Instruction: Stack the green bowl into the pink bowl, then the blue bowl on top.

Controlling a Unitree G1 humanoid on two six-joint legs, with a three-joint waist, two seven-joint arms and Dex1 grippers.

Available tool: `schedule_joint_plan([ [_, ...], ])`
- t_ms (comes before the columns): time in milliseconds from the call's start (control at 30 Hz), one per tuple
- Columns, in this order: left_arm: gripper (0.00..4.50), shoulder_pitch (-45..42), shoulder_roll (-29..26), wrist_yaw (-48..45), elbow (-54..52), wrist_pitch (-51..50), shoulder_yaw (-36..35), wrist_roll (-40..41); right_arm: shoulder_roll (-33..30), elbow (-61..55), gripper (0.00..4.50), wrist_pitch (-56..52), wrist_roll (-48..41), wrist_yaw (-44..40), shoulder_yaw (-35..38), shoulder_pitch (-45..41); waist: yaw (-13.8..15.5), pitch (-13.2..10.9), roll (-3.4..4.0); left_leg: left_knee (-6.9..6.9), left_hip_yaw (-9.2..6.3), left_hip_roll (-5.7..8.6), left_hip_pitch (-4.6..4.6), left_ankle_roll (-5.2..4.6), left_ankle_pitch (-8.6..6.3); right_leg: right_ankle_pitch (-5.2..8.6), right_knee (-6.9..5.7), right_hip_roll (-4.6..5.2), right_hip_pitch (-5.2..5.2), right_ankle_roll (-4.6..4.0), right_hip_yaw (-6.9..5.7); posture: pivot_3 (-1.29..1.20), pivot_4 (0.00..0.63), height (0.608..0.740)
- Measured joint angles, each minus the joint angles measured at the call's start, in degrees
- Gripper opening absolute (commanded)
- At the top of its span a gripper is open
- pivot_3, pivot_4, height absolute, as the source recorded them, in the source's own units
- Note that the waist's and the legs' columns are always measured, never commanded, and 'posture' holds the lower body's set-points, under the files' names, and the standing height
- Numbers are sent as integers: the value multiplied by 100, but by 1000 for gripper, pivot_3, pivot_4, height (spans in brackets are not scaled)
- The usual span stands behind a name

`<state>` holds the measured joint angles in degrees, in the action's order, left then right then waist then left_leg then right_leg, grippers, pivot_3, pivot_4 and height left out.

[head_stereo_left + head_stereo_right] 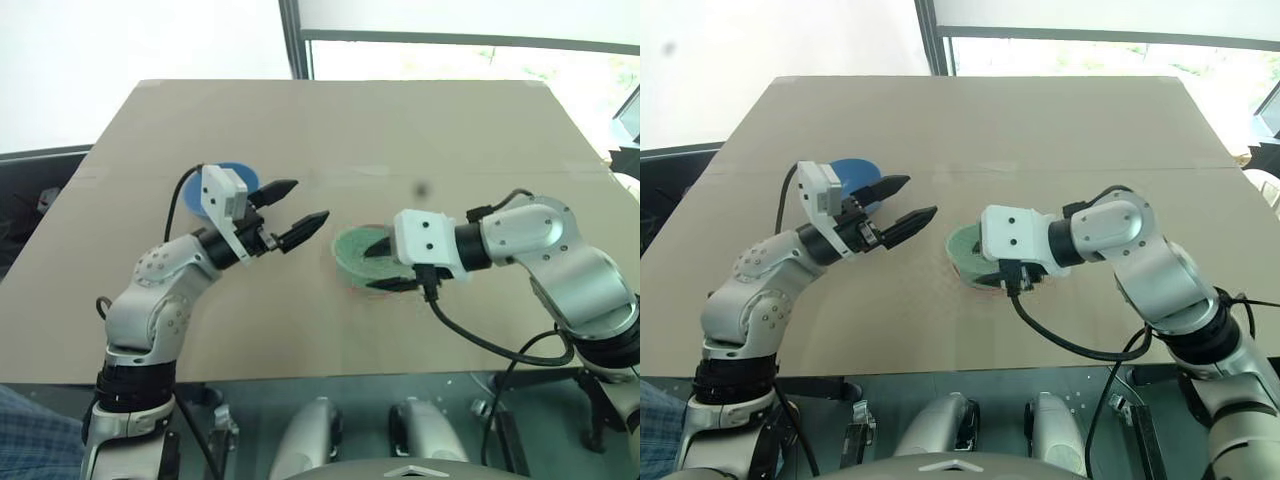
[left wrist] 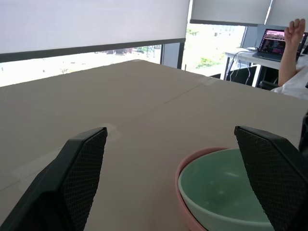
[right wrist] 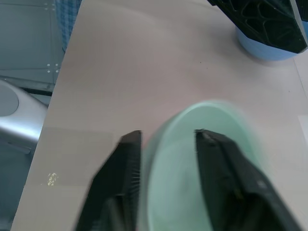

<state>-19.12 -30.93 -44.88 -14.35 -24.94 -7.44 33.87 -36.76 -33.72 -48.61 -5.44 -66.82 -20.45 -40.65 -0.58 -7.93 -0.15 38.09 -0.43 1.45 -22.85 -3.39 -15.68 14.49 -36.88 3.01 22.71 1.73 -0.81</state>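
The green bowl (image 1: 350, 248) sits nested inside the pink bowl (image 2: 185, 166) at the middle of the table, and only the pink rim shows around it. My right gripper (image 1: 367, 270) points left over the stack, open, with one finger inside the green bowl (image 3: 216, 149) and the other outside its rim. The blue bowl (image 1: 245, 177) stands apart at the left, partly hidden behind my left wrist. My left gripper (image 1: 311, 200) hangs open and empty above the table between the blue bowl and the stack, pointing to the back right, past the stack (image 2: 221, 192).
The brown table (image 1: 330, 130) reaches to a window at the back, and its near edge runs just below my arms. Off the far right side, a person's raised arm (image 2: 290, 48) shows beside a laptop (image 2: 275, 42) on another desk.
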Motion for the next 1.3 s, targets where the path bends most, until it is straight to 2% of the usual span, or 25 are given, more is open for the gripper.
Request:
schedule_joint_plan([
  [67, 4500, -96, 8, -62, 71, 18, 83, -14, -11, -26, 4377, -117, -56, 128, -9, -8, 13, 0, -1, 0, 0, 0, -1, -1, 0, 0, 1, 0, 0, 0, -1, 0, 150, 740],
  [100, 4500, -127, 17, -99, 108, 28, 91, -18, -10, -38, 4460, -165, -92, 210, -9, -9, 12, 0, -1, 0, 0, 0, -1, -2, -1, 0, 2, 0, 0, 0, -1, 0, 150, 740],
  [200, 4500, -162, 21, -132, 172, 37, 109, -56, 35, -74, 4460, -460, -314, 404, 100, -10, 8, -1, -1, 0, 0, 0, -2, -2, -1, 0, 2, 0, 0, 0, -1, 0, 150, 740],
  [300, 4500, -169, 28, -159, 178, 37, 128, -73, 56, -130, 4460, -864, -722, 506, 552, -9, 15, -1, -2, 0, 0, 0, -2, -3, -1, 0, 3, 0, -1, 0, -1, 0, 150, 740],
  [500, 4500, -180, 59, 232, 176, -120, 129, -197, 161, 360, 4460, -1592, -1964, 793, 2642, -18, 37, -2, -3, 0, 0, 1, -2, -6, -3, 0, 3, 2, -3, 0, -1, 0, 150, 740],
  [567, 4500, -205, 42, 439, 176, -245, 131, -339, 133, 584, 4460, -1661, -2213, 860, 3115, -18, 38, -2, -3, -1, 0, 1, -2, -6, -3, 0, 3, 2, -2, 1, -1, 0, 150, 740],
  [633, 4500, -311, 15, 773, 188, -382, 154, -591, -166, 898, 4460, -1587, -2420, 903, 3611, 167, 69, -2, -4, -1, 1, 1, -3, -8, -4, 0, 5, 2, -3, 1, -1, 0, 150, 740],
  [833, 4500, -539, -169, 1499, 463, -727, 323, -1381, -720, 1210, 4460, -1450, -3009, 672, 4333, 831, 125, -4, -3, -2, 6, 0, -5, -16, -8, 0, 7, 2, -1, 1, 2, 0, 150, 740],
  [933, 4500, -571, -241, 1689, 536, -965, 376, -1635, -978, 1239, 4460, -1371, -3347, 607, 4628, 881, 128, -3, -4, -2, 6, -2, -5, -30, -16, 0, 7, 1, -2, 1, 2, 0, 150, 740],
  [1133, 4500, -817, -376, 1971, 617, -1583, 575, -2026, -1209, 1382, 4460, -1199, -3677, 748, 4667, 900, 138, -4, -6, 2, 6, -2, -5, -32, -17, 0, 6, 4, -3, 1, 2, 0, 150, 740],
  [1300, 4500, -825, -622, 1996, 1013, -1593, 778, -2492, -1245, 1394, 4460, -1080, -3793, 871, 4599, 1030, 138, -5, -7, -1, 7, -2, -7, -20, -11, 0, 10, 4, -2, 1, 2, 0, 150, 740],
])
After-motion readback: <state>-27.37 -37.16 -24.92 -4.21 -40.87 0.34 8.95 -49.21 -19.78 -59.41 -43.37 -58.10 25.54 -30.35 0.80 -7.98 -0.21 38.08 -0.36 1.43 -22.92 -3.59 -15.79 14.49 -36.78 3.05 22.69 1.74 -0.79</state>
